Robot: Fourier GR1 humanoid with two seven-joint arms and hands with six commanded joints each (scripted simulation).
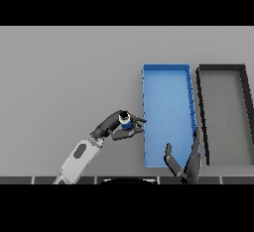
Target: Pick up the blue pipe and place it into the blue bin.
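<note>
Blue pipe (125, 122) in left hand (113, 126)

A dark bin (224, 115) is set on the grey table (64, 77), at its right edge.

A plain grey table (64, 77) fills the view, evenly lit, with no walls visible.

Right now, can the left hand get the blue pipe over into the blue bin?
Probably yes. The left hand holds the blue pipe just beside the blue bin, with nothing between them.
</note>
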